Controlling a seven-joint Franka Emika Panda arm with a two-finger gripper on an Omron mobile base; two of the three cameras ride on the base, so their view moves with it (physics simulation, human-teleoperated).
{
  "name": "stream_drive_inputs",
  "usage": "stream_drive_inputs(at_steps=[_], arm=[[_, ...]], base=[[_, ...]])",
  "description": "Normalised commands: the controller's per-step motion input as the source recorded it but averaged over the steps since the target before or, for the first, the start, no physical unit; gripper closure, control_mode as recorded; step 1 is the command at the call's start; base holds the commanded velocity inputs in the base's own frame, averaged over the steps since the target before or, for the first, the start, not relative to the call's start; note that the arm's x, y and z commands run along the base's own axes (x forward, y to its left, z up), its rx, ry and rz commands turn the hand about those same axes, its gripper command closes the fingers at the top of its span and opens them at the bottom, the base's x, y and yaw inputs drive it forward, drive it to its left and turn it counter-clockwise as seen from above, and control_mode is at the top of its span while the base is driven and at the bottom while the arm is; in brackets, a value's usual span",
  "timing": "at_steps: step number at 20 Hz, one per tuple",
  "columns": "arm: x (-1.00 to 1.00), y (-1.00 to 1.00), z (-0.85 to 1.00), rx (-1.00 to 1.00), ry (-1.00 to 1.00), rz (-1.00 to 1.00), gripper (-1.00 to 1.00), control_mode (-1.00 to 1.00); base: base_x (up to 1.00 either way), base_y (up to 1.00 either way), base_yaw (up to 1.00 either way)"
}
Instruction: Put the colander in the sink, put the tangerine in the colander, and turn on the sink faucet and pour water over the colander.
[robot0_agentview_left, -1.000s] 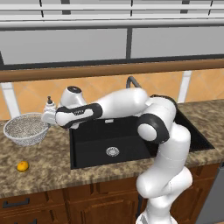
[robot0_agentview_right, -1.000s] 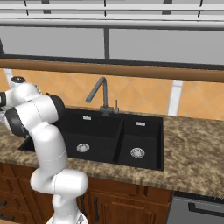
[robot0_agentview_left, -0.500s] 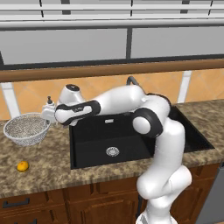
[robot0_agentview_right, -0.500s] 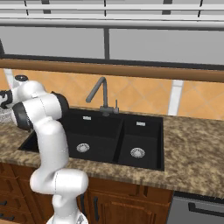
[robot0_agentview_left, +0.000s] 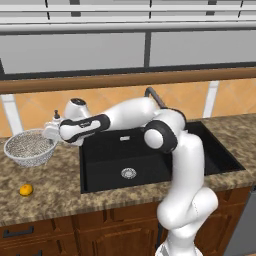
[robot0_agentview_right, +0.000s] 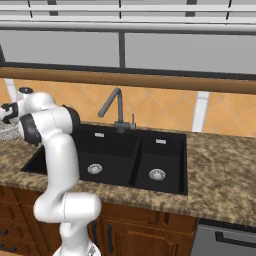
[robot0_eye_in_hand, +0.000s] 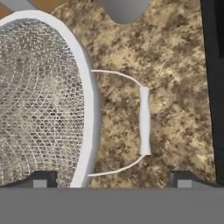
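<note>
The colander (robot0_agentview_left: 30, 148) sits on the brown stone counter (robot0_agentview_left: 55, 192) at the left of the left base view, just left of the black sink (robot0_agentview_left: 150, 157) and apart from it. In the hand view the colander (robot0_eye_in_hand: 41, 100) takes up the left half of the frame, its pale rim curving down the middle, and a thin wire handle (robot0_eye_in_hand: 142, 120) loops out from that rim toward the right. The gripper (robot0_eye_in_hand: 111, 179) hangs right above the handle with its two fingers spread wide, one over the mesh at the lower left, the other over the counter at the lower right; they hold nothing. The tangerine (robot0_agentview_left: 26, 189) lies on the counter at the lower left, below the colander and well apart from it. The faucet (robot0_agentview_right: 116, 107) stands behind the sink (robot0_agentview_right: 120, 155), near the middle of the right base view.
</note>
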Motion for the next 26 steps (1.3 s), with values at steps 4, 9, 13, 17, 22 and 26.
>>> stream_drive_inputs(at_steps=[4,9,13,17,22,26], arm=[[0.20,0.23,-0.16,0.00,0.05,0.00,-1.00,-1.00],[0.33,0.11,-0.13,0.00,0.00,0.00,-1.00,-1.00],[0.30,0.13,-0.12,0.00,0.00,0.00,-1.00,-1.00],[0.07,0.11,-0.09,0.00,0.04,0.00,1.00,-1.00],[0.00,0.00,0.00,0.00,0.00,0.00,1.00,-1.00],[-0.05,0.00,0.00,0.00,0.00,0.00,1.00,-1.00]], base=[[0.00,0.00,0.00],[0.00,0.00,0.00],[0.00,0.00,0.00],[0.00,0.00,0.00],[0.00,0.00,0.00],[0.00,0.00,0.00]])
